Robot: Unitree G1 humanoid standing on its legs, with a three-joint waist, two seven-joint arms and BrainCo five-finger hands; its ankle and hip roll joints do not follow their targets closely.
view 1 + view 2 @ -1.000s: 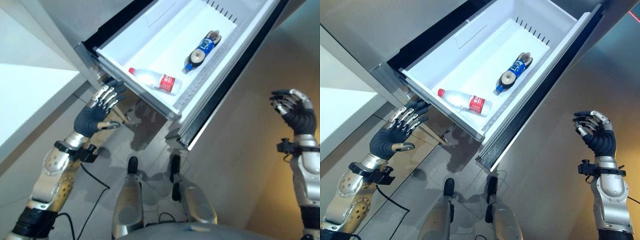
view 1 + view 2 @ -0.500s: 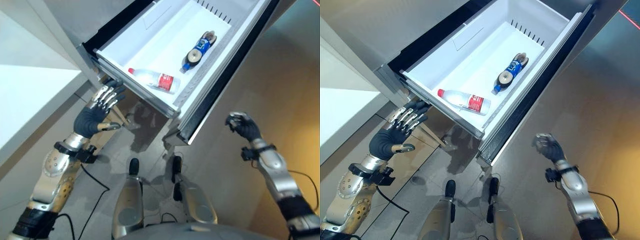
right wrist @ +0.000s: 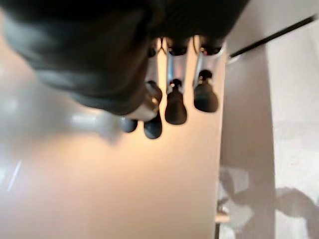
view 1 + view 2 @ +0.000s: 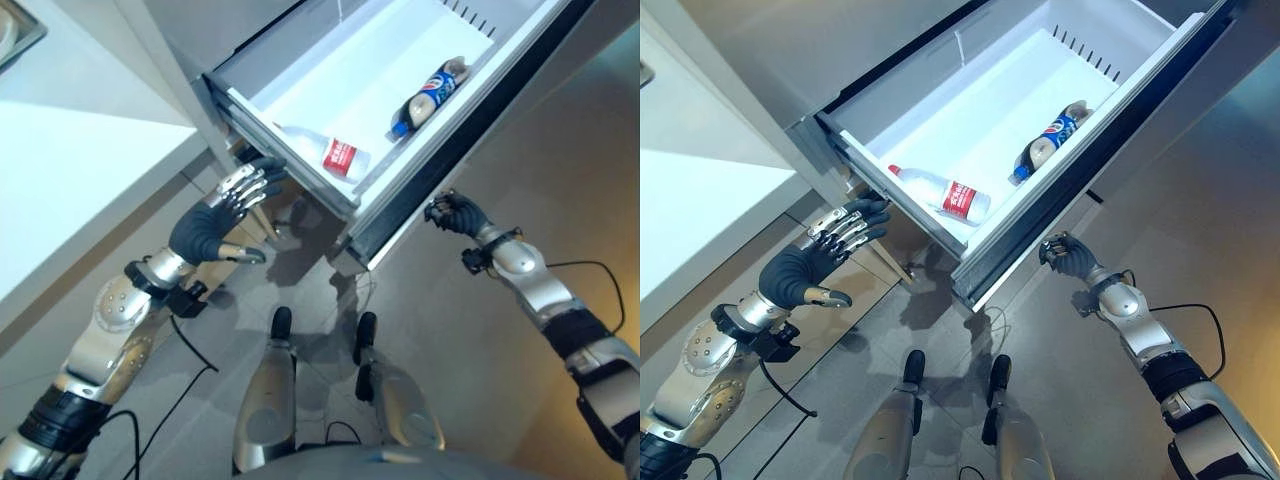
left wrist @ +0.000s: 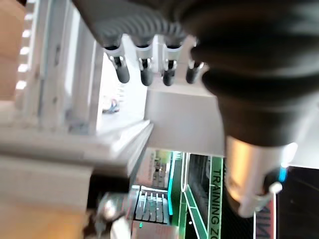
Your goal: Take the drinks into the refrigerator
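Grey floor below; the right hand, fingers curled and empty, has swung in beside the open freezer drawer, holding a water bottle and cola bottle. Left hand stays spread.

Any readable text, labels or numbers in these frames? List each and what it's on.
"TRAINING ZO": black letters on the green floor strip in the left wrist view, cut off at the picture's edge.
Red label on the clear bottle in the drawer: too small to read.
Blue label on the dark drink bottle: too small to read.
No numbers or other signs legible.
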